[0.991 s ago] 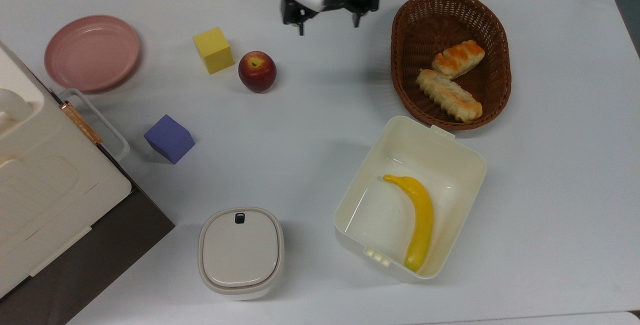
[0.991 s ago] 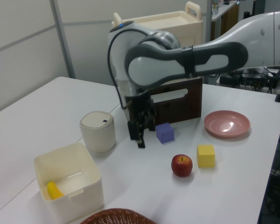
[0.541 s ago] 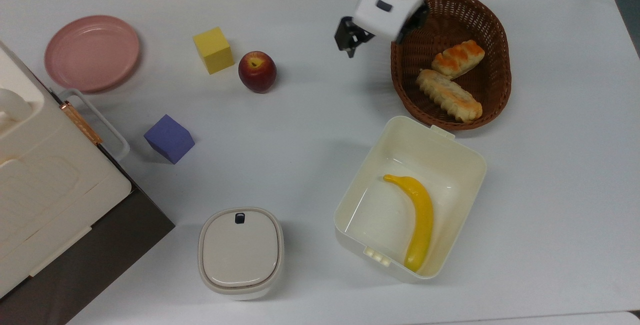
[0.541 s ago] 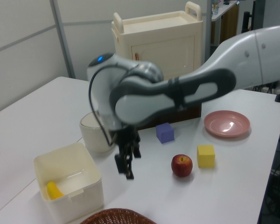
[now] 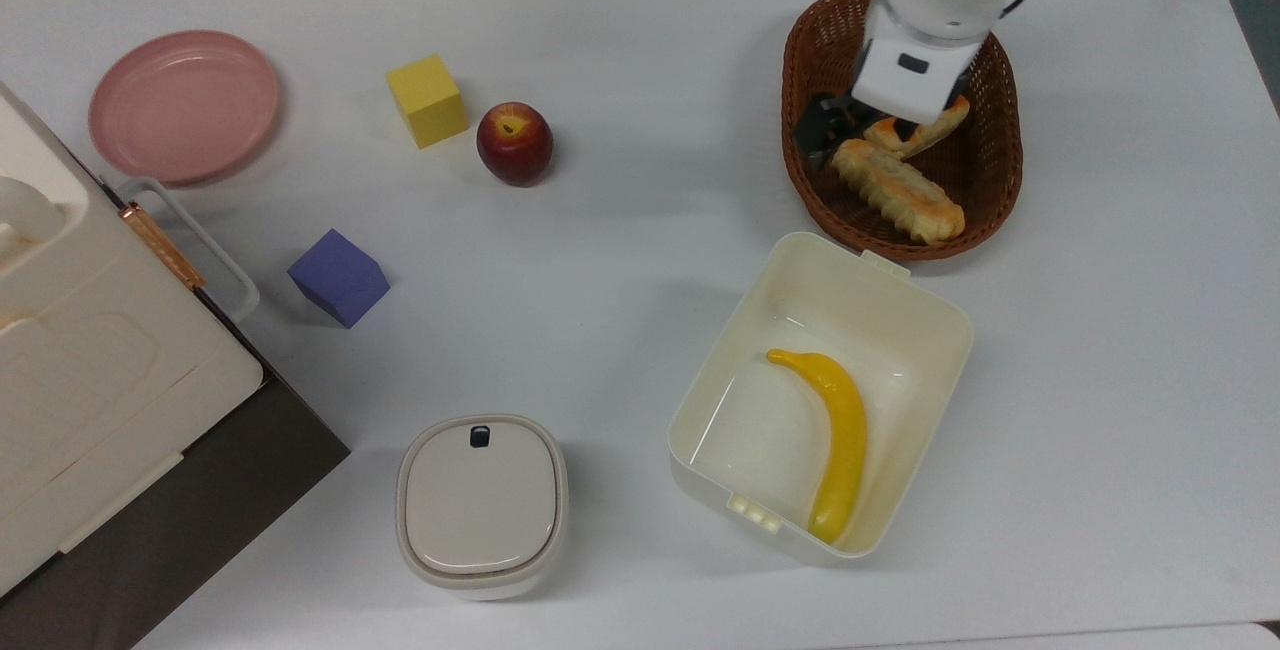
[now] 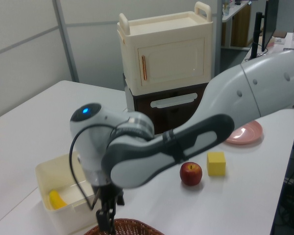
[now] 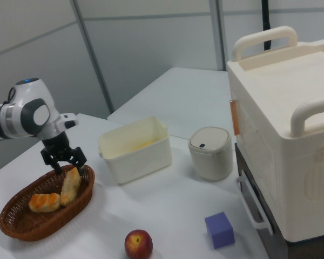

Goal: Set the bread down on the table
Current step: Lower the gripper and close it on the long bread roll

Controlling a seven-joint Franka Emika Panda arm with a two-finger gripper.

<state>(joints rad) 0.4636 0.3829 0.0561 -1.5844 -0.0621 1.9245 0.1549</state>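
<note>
The bread (image 5: pixel 900 192), a long pale ridged pastry, lies in the brown wicker basket (image 5: pixel 800 170) at the top view's upper right. A shorter orange-glazed bread (image 5: pixel 940 125) lies beside it, partly covered by my hand. My gripper (image 5: pixel 855 138) hangs open over the basket, just above the long bread's end farthest from the white box. In the right view the gripper (image 7: pixel 65 163) stands with its fingers spread over the upper end of the bread (image 7: pixel 71 187), apart from it as far as I can tell. The white table (image 5: pixel 620 230) lies bare beside the basket.
A white box (image 5: pixel 945 315) with a banana (image 5: pixel 845 430) stands just below the basket in the top view. An apple (image 5: pixel 514 142), a yellow cube (image 5: pixel 427 100), a purple cube (image 5: pixel 338 277), a pink plate (image 5: pixel 184 105), a lidded canister (image 5: pixel 481 505) and a cream cabinet (image 5: pixel 90 390) lie to the top view's left.
My arm has swung from the table's middle back edge to the top view's right and down over the basket. The gripper stayed open. The breads have not moved.
</note>
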